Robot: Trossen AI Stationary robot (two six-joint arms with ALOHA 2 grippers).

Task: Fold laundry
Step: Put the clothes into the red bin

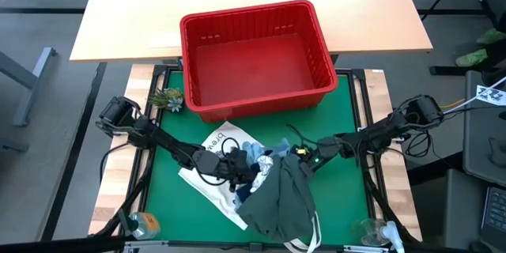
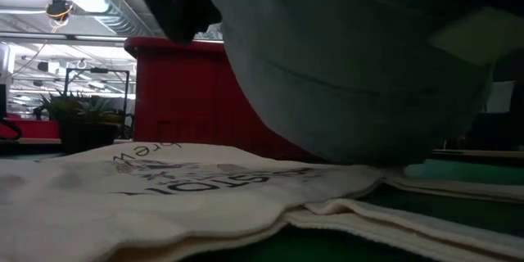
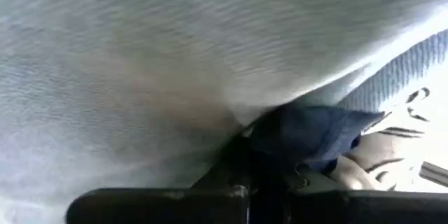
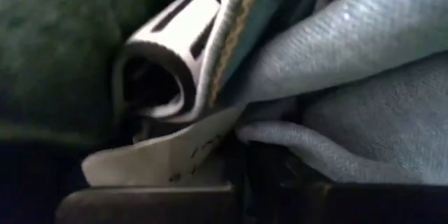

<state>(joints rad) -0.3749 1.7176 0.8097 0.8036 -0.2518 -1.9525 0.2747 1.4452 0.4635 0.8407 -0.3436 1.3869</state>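
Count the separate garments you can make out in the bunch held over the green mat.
3 at least: a dark olive garment nearest the front edge, light blue denim behind it, a navy piece to its left. More may be hidden underneath.

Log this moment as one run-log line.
left hand: shut on laundry | right hand: shut on laundry | laundry: held up bunched over tote bag | red basket: empty

Desk: light wood top (image 1: 237, 4) at 12 o'clock, beyond the green mat (image 1: 348, 198)
Floor: grey (image 1: 47, 39), both sides of the desk (dark metal legs at 9 o'clock)
Ceiling: bright strip lights (image 2: 49, 4) and exposed ducting, seen from table height
Plants: leafy potted greenery (image 2: 78, 110) at the mat's back left corner
Frame: pale wood strips (image 1: 118, 182) edging the mat
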